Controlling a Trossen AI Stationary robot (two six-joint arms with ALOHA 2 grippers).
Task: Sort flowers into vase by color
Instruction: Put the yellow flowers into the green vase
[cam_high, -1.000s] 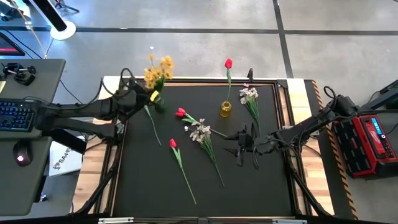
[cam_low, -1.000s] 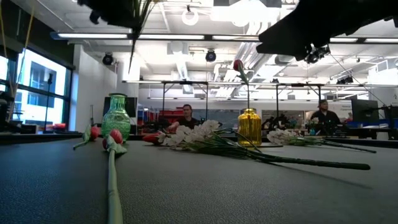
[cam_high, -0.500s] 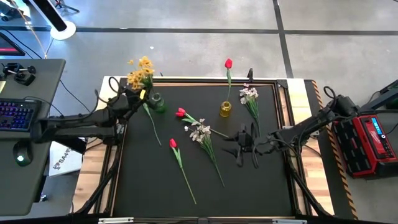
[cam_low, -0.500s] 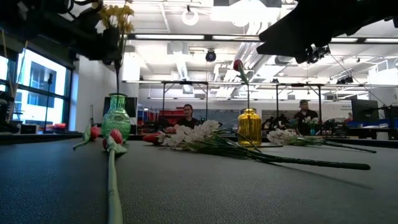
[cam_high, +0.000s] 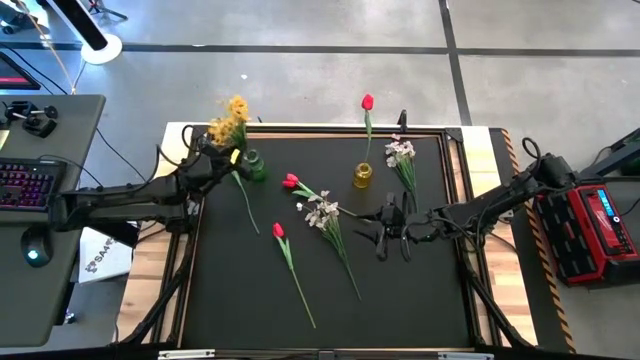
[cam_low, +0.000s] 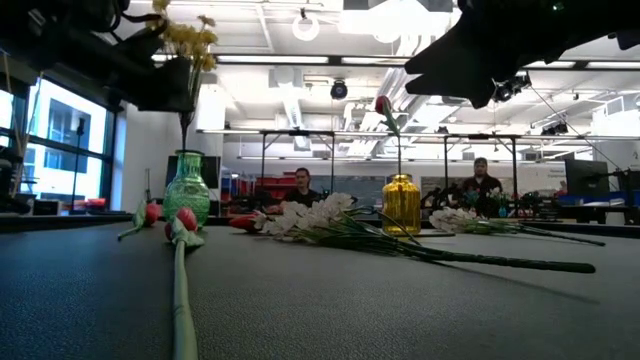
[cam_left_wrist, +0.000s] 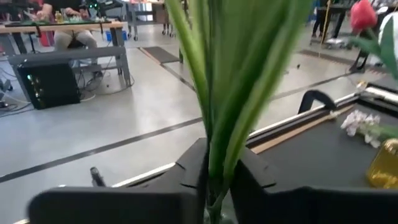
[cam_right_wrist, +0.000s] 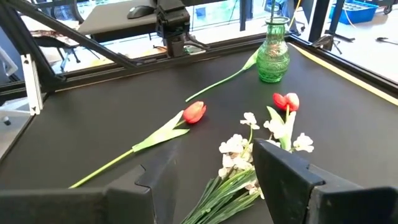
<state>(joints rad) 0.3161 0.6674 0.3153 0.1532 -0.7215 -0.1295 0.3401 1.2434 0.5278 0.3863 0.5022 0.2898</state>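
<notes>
Flowers lie across the mat (cam_high: 240, 290): at 6 o'clock a red tulip (cam_high: 278, 231), at centre a white spray (cam_high: 322, 213) under the right gripper (cam_high: 391, 233), its fingers spread and empty. At 10 o'clock the left gripper (cam_high: 218, 155) clamps the yellow spray (cam_high: 229, 120) above the green vase (cam_high: 256, 164). At 12 o'clock a tulip (cam_high: 367, 102) stands in the yellow vase (cam_high: 362, 176).

Bright ceiling tubes (cam_low: 330, 60) light the room evenly; shadows on the black table (cam_high: 420, 300) are faint. In the low view the arms are backlit silhouettes; close leaves blur in the left wrist view.
</notes>
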